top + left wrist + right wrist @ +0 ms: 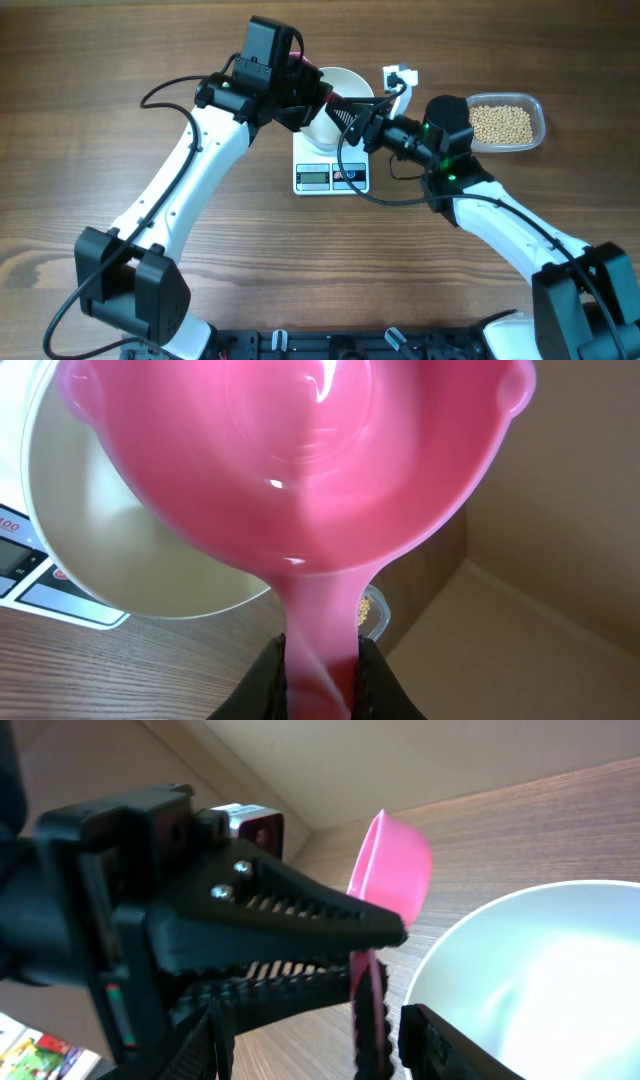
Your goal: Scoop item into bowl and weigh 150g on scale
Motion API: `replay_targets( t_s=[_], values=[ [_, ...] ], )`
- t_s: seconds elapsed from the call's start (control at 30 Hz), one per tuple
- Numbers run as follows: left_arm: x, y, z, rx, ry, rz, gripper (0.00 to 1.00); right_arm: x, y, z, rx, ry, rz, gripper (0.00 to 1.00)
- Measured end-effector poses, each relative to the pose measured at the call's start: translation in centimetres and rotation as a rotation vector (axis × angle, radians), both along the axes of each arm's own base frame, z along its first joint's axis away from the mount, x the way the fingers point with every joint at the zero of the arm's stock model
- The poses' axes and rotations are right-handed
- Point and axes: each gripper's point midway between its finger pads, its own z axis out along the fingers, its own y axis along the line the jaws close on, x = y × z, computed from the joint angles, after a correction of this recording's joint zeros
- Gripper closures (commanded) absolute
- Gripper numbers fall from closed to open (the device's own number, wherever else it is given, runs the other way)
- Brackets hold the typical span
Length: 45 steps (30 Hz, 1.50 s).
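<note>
A wooden desk (300, 270) seen from above, with two robot arms meeting near its far middle. A small white scale (331, 177) sits there, display facing the near edge, and a white bowl (345, 85) rests on its platform. The left gripper (322, 665) has its jaws clamped on the handle of a pink scoop (300, 470), which hangs tilted over the bowl's left side, its cup filling most of the left wrist view. The right gripper (360, 123) sits above the bowl, around the scoop's handle. Its jaws stand apart, with one finger (450, 1045) in front of the rim, and they clamp nothing that can be seen. The beans (500, 123) lie heaped in a clear plastic tub (540, 118) just right of the right gripper, well apart from the bowl.
</note>
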Motion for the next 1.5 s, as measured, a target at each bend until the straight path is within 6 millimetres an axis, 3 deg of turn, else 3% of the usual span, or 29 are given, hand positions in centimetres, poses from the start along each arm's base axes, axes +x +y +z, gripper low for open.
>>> replay_targets(
  t_s=[0.27,0.4,0.47,0.5,0.67,0.83,0.93,0.97,1.03,1.2,1.3,1.4,1.5],
  values=[
    [0.0,0.0,0.0,0.000,0.000,0.000,0.96,0.8,-0.1,-0.5,-0.008,0.008,-0.026,0.51],
    [0.0,0.0,0.0,0.000,0.000,0.000,0.96,1.5,0.0,-1.7,-0.020,0.032,-0.037,0.57],
    [0.0,0.0,0.0,0.000,0.000,0.000,0.96,1.8,0.1,-1.2,-0.016,0.020,-0.040,0.64],
    [0.0,0.0,0.0,0.000,0.000,0.000,0.96,1.9,0.1,-0.9,-0.014,0.015,-0.040,0.76],
    [0.0,0.0,0.0,0.000,0.000,0.000,0.96,2.0,0.1,-0.8,-0.012,0.013,-0.041,0.80],
    [0.0,0.0,0.0,0.000,0.000,0.000,0.96,1.9,0.1,-0.8,-0.010,0.015,-0.039,0.94],
    [0.0,0.0,0.0,0.000,-0.001,0.000,0.96,1.9,0.1,-0.8,-0.003,0.025,-0.041,0.96],
    [0.0,0.0,0.0,0.000,-0.001,0.000,0.91,1.9,0.1,-0.8,-0.002,0.028,-0.042,0.95],
    [0.0,0.0,0.0,0.000,-0.001,0.000,0.02,1.9,0.1,-0.8,-0.002,0.029,-0.042,0.96],
    [0.0,-0.1,0.1,0.000,-0.005,-0.005,0.00,1.8,0.2,-1.1,-0.007,0.042,-0.038,0.96],
    [0.3,-0.4,1.1,0.010,-0.083,-0.071,0.00,2.1,-0.3,-1.2,-0.008,0.045,-0.050,0.96],
    [-0.3,0.0,4.6,0.043,-0.230,-0.144,0.00,3.2,-1.7,-1.6,-0.038,0.096,-0.087,0.96],
    [-1.6,2.0,9.9,0.129,-0.424,-0.159,0.00,4.4,-3.4,-1.7,-0.174,0.189,-0.156,0.96]
  ],
)
